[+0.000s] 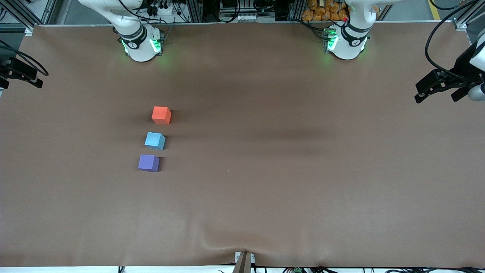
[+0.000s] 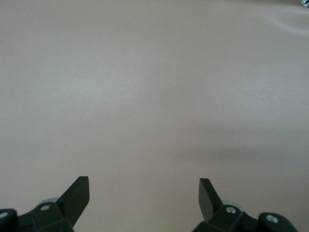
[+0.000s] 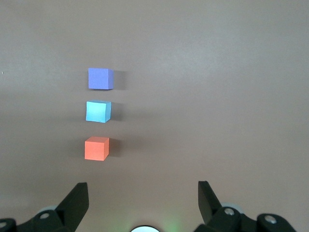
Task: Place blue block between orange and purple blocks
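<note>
Three small cubes stand in a row on the brown table, toward the right arm's end. The orange block (image 1: 161, 115) is farthest from the front camera, the blue block (image 1: 155, 141) sits between, and the purple block (image 1: 149, 163) is nearest. They stand close but apart. The right wrist view shows the orange block (image 3: 96, 148), blue block (image 3: 98, 110) and purple block (image 3: 100, 78) from high up. My right gripper (image 3: 143, 191) is open and empty, high over the table. My left gripper (image 2: 144, 186) is open and empty over bare table. Both grippers show in the front view.
The two arm bases (image 1: 141, 45) (image 1: 346, 41) stand along the table's edge farthest from the front camera. My black grippers with cables hang over both ends of the table (image 1: 441, 81) (image 1: 21, 70). The table cover (image 1: 242, 242) wrinkles at its edge nearest the camera.
</note>
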You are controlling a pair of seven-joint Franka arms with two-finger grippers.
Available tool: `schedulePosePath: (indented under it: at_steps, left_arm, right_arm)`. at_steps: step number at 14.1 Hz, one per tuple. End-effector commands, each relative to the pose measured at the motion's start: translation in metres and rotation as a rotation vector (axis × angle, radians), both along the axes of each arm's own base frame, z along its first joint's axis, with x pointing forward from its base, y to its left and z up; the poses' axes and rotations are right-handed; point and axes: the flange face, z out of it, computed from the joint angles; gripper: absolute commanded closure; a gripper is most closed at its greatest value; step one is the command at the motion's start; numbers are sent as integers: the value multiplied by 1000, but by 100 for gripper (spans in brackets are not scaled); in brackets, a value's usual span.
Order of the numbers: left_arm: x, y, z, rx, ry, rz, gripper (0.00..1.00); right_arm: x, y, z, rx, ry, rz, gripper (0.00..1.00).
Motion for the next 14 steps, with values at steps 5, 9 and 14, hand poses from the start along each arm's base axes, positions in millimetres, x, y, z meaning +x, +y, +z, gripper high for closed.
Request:
schedulePosePath:
  at_steps: [5, 9, 14]
  left_arm:
    - [-5, 4, 7, 18, -19, -21, 0]
    - [-5, -1, 6, 20, -13, -32, 0]
    - [-8, -4, 4, 23, 10, -42, 0]
  right_arm:
    - [1, -1, 4, -18, 6, 2, 0]
    - [1, -1, 4, -17, 8, 2, 0]
    - [1, -2, 4, -17, 8, 1, 0]
